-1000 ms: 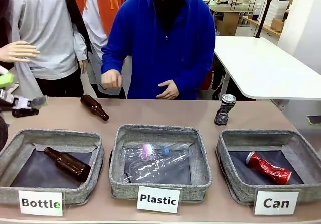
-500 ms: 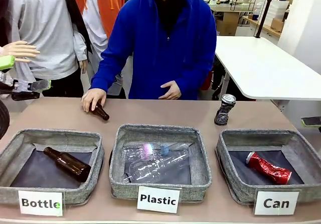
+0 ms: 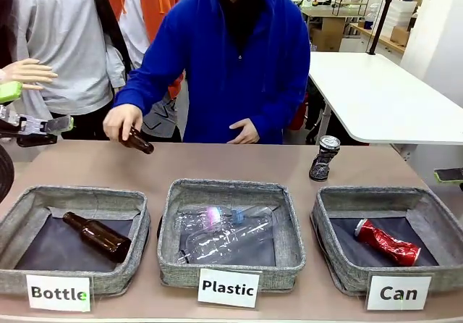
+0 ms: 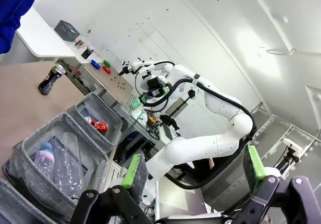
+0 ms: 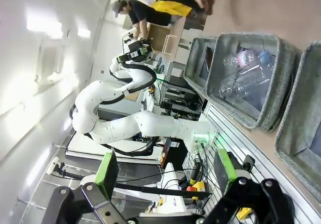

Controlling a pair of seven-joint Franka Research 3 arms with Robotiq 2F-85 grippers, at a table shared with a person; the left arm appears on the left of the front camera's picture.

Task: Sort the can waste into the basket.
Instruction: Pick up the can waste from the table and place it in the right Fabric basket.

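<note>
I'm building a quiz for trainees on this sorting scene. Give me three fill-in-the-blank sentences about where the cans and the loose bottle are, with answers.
1. The crushed red can lies inside the basket labelled ____.
2. The dark can stands upright on the ____, just beyond that basket's far rim.
3. The person's hand holds a brown glass ____ above the tabletop.

Missing words: Can; table; bottle.
</note>
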